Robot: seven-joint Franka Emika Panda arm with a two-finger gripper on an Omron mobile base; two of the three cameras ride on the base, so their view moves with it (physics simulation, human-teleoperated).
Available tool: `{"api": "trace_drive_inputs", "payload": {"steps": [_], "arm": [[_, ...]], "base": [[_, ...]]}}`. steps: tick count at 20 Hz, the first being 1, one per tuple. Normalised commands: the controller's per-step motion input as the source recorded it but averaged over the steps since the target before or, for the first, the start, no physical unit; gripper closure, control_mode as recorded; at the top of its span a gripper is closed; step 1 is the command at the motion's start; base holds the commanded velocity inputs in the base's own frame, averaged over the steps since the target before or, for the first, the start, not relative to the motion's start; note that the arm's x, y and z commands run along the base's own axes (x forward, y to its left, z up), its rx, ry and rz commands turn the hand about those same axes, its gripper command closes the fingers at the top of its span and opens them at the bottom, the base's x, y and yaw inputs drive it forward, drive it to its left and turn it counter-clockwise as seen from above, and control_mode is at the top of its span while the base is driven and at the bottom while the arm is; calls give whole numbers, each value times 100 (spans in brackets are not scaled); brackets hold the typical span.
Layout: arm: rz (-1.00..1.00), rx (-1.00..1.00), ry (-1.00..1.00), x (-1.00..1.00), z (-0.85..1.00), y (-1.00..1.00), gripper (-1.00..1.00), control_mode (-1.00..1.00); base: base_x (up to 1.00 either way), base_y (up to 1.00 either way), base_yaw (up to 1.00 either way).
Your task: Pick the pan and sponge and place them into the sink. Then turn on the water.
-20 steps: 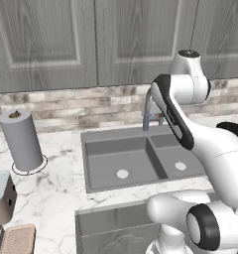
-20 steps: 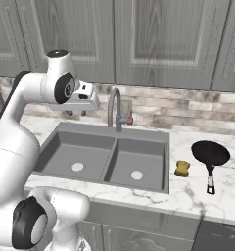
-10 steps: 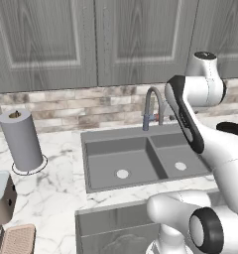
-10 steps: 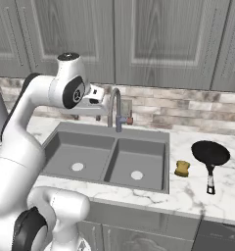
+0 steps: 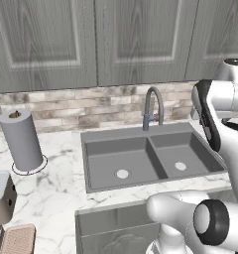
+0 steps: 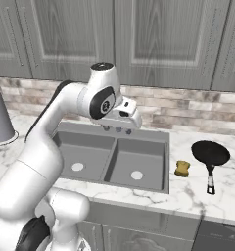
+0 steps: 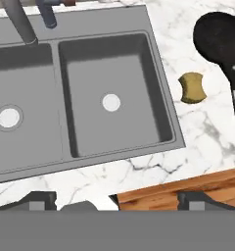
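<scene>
Right of the sink (image 6: 161,162), on the counter (image 6: 222,196), pan (image 6: 210,153) and sponge (image 6: 182,168) lie close together, so the empty pincer (image 7: 117,198), fingers apart, may nudge one while reaching for the other.

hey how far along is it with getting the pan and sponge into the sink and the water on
Nothing looks done yet. The small black frying pan and the yellow-ochre sponge sit on the marble counter right of the grey double-basin sink, both basins bare. In hand: the gripper holds nothing, jaws open, above the sink's front edge. Left: both pickups, both placements, then water from the arched grey faucet, which looks dry.
</scene>
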Motion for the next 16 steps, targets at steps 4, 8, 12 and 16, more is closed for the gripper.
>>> {"api": "trace_drive_inputs", "payload": {"steps": [4,8,12,16], "arm": [[-23,0,13,1,-66,-100,-100,-100],[-12,0,6,19,-59,-100,-100,-100],[-2,0,3,38,-33,-100,-100,-100],[5,0,0,7,-18,-95,-100,-100]], "base": [[0,0,0],[0,0,0],[0,0,0],[0,0,0]]}}
